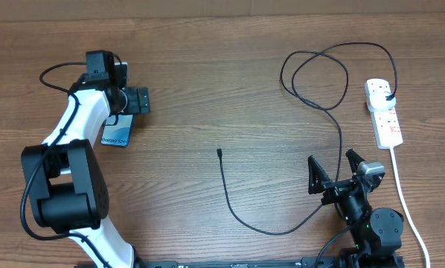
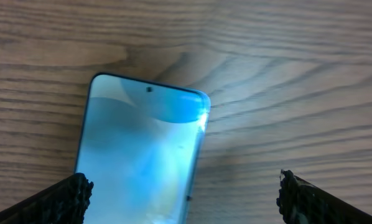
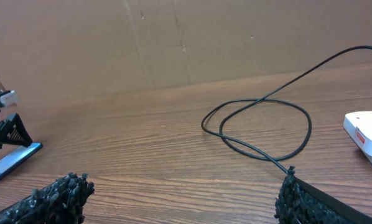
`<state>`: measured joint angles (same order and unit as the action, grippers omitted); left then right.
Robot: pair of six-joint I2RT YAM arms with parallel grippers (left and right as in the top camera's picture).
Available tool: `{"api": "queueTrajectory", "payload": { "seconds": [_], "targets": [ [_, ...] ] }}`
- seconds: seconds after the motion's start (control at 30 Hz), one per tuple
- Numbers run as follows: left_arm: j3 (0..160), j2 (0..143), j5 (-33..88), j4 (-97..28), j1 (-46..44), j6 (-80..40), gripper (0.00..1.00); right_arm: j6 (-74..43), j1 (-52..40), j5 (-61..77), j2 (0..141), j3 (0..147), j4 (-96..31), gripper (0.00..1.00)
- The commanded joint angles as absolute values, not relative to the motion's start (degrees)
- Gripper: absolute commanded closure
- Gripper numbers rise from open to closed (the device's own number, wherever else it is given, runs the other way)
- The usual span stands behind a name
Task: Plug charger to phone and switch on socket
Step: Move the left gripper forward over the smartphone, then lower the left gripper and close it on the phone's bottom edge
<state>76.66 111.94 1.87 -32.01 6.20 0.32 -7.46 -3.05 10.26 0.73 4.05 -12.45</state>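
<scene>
Overhead view: the phone lay flat on the wooden table at the far left, just beside the left gripper. The charger ran from its loose connector tip at mid-table, curved near the right gripper, looped at the top right, and ended at a black plug sitting in the socket. The socket's white cord trailed toward the near edge.

Only the left wrist view showed the phone close up: light blue screen with glare and a punch-hole camera. The left gripper was spread wide above it, one finger over the phone's edge, the other off it over bare wood.

Right wrist view: right gripper also spread wide, holding nothing, with the charger loop and a corner of the socket ahead, and a cardboard wall behind.

Writing: dark text on the phone overhead read "Galaxy S24". Red markings on the socket were unreadable.
</scene>
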Motion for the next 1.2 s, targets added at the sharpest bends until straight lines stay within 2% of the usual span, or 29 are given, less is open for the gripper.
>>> {"api": "queueTrajectory", "payload": {
  "seconds": [0.0, 0.47, 1.17],
  "targets": [
    [78.1, 114.1, 1.6, -31.5, 7.3, 4.4, 0.00, -7.4, -3.3, 10.3, 0.2, 3.8, -12.1, 0.00],
    [78.0, 115.0, 4.0, -32.0, 12.0, 7.8, 0.02, -7.4, -3.3, 10.3, 0.2, 3.8, -12.1, 0.00],
    [78.0, 116.9, 5.8, -34.8, 11.9, 10.3, 0.04, -7.4, -3.3, 10.3, 0.2, 3.8, -12.1, 0.00]
  ]
}}
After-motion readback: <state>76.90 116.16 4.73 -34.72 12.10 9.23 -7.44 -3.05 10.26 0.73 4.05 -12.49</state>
